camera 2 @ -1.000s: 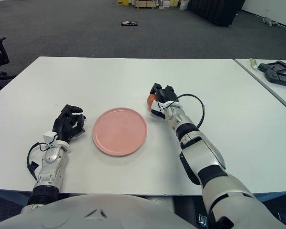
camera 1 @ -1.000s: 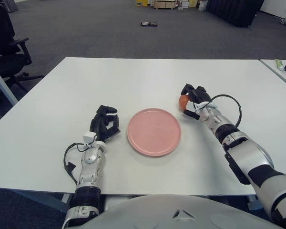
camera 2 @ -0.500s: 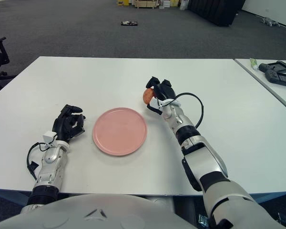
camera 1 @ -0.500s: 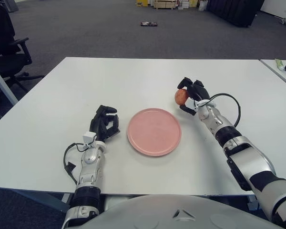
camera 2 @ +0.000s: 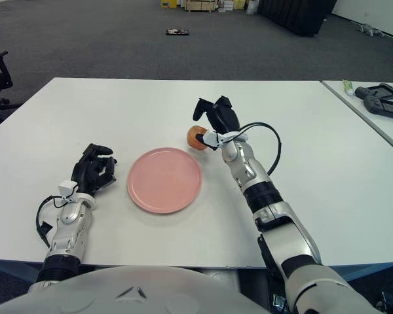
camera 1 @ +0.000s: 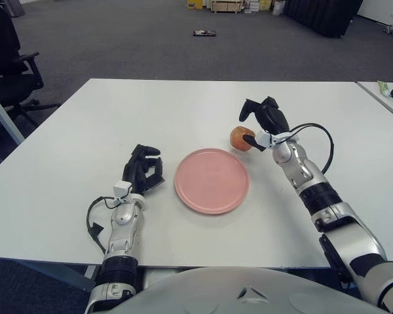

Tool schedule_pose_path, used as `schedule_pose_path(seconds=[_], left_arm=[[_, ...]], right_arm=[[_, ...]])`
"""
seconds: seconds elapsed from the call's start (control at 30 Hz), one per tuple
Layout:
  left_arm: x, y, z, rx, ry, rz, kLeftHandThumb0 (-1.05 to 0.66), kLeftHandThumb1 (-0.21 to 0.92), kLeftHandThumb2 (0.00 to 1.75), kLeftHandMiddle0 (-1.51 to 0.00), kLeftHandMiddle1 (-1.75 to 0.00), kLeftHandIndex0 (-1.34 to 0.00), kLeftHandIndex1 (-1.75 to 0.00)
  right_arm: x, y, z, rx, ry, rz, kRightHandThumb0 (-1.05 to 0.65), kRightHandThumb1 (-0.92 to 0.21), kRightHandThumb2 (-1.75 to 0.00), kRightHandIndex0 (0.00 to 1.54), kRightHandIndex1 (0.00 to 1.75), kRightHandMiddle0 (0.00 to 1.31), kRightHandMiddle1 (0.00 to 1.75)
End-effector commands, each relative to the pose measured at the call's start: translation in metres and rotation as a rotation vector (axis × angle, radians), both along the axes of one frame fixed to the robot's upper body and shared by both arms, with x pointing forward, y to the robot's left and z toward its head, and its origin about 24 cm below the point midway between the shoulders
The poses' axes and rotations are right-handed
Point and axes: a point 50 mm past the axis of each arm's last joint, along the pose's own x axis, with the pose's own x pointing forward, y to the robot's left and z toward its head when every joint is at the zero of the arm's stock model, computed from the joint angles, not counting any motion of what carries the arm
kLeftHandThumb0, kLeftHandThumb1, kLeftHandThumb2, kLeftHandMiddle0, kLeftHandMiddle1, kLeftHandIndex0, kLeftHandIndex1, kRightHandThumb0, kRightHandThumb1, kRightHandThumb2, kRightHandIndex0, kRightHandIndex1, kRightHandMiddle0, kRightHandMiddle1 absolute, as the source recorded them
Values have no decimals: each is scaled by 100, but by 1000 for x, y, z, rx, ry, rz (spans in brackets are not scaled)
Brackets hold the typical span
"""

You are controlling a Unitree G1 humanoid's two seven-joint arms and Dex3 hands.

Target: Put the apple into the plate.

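I had swung the right robot hand (camera 1: 262, 124), fingers pinching the apple (camera 1: 242, 137), leftward to the pink plate (camera 1: 211, 180) rim, nearly ready to release.

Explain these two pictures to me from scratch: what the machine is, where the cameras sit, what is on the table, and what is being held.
The machine is a humanoid robot with two arms, each ending in a three-finger hand. Both pictures come from a stereo camera on its head, looking forward and down, so they show the same scene from spots slightly apart. The pale rounded shape at the bottom edge is the robot's own body.

On the white table lies a flat pink plate. Nothing is on it. The right hand is raised near the plate's far right edge, with an apple at its fingertips. The upper fingers look spread above the fruit, so I cannot tell whether the hand grips it firmly, or whether the apple touches the table. The left hand shows left of the plate, fingers curled, holding nothing.

Beyond the table are grey carpet and an office chair.
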Motion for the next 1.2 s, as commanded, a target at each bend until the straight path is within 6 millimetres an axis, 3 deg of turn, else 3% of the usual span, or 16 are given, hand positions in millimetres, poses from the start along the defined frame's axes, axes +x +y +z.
schedule_pose_path(seconds=[0.0, 0.67, 0.9, 1.03, 1.13, 1.17], left_arm=[[-12, 1, -19, -7, 108, 15, -41, 54, 105, -80, -175, -44, -175], [-10, -1, -19, 4, 80, 1, -42, 51, 109, -86, -175, -46, -175], [-10, -1, -19, 32, 80, -7, -43, 48, 112, -88, -175, -48, -175], [-10, -2, -19, 19, 77, -1, -43, 49, 112, -87, -175, -48, -175], [-10, -2, -19, 15, 74, 2, -42, 49, 111, -87, -175, -48, -175], [-10, -2, -19, 16, 72, 4, -42, 49, 111, -87, -175, -47, -175]], right_arm=[[-12, 10, 7, -2, -49, 78, -1, 8, -175, 90, 175, 72, 168], [-54, 34, 18, -46, -105, 448, -1, 6, -175, 89, 175, 68, 174], [-54, 36, 18, -83, -80, 463, -1, 7, -175, 89, 175, 69, 172], [-48, 36, 13, -114, -83, 463, -1, 10, -175, 92, 175, 76, 162], [-49, 36, 13, -132, -90, 473, -2, 7, -172, 92, 175, 72, 162], [-48, 36, 13, -143, -80, 476, -1, -3, -161, 84, 175, 64, 163]])
